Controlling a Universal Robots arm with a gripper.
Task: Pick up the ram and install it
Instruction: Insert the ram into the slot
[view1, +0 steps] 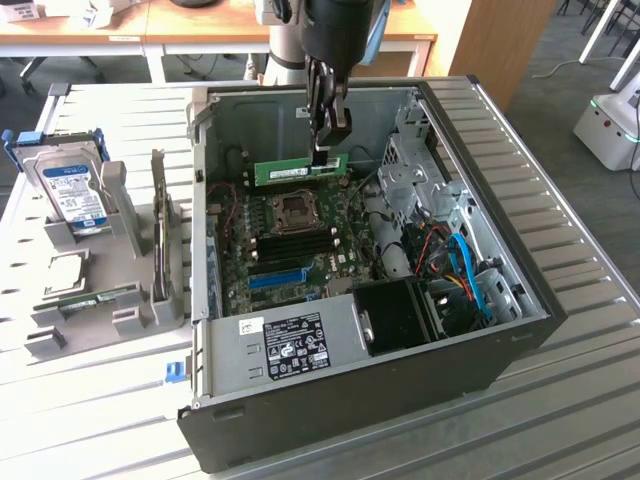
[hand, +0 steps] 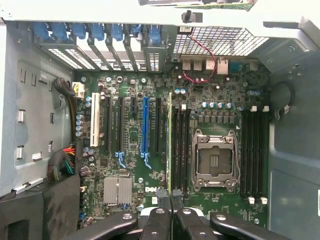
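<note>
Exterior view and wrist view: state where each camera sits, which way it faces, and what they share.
Exterior view: off the arm, high beside the case, looking down into it; arm and pincer show, gripping the ram.
Wrist view: on the wrist, looking down along the ram at the motherboard; the pincer shows.
Shared: pincer, ram, motherboard.

Position of parts

The open black-and-grey metal computer case stands on the slatted grey metal table. Inside it, the long green ram stick hangs clamped in the black gripper above the green motherboard. Beside the case, at the exterior view's left, the silver hard drive stands upright in a grey plastic rack.
</note>
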